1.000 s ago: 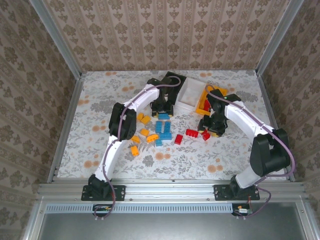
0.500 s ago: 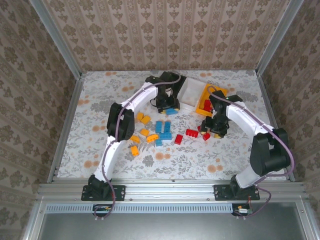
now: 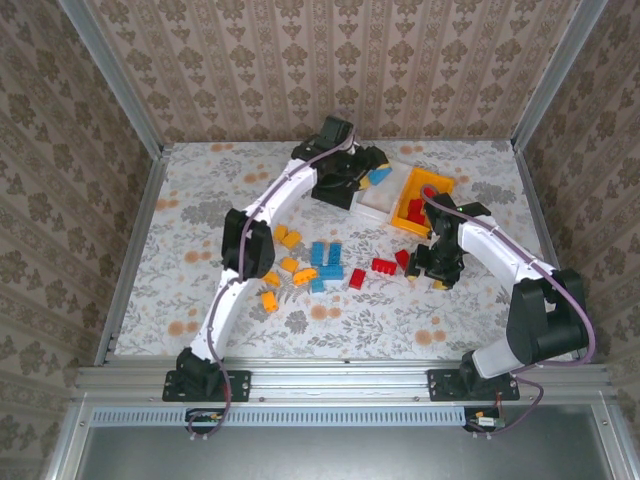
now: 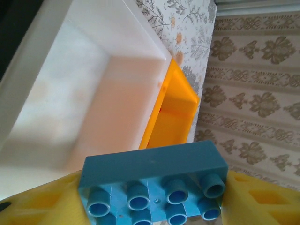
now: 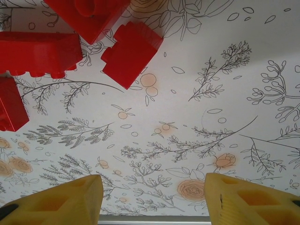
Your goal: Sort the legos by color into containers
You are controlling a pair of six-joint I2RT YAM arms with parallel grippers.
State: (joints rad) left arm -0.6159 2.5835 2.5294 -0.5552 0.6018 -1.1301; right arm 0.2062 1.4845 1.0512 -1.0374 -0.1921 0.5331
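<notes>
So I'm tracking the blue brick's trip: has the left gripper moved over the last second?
Yes. The left gripper, shut on a blue brick, went from the loose blue bricks toward the far wall, to above the white bin.

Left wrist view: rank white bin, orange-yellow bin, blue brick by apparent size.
1. white bin
2. blue brick, which looks big only because it sits right at the camera
3. orange-yellow bin, farther off and partly hidden behind the white bin
</notes>
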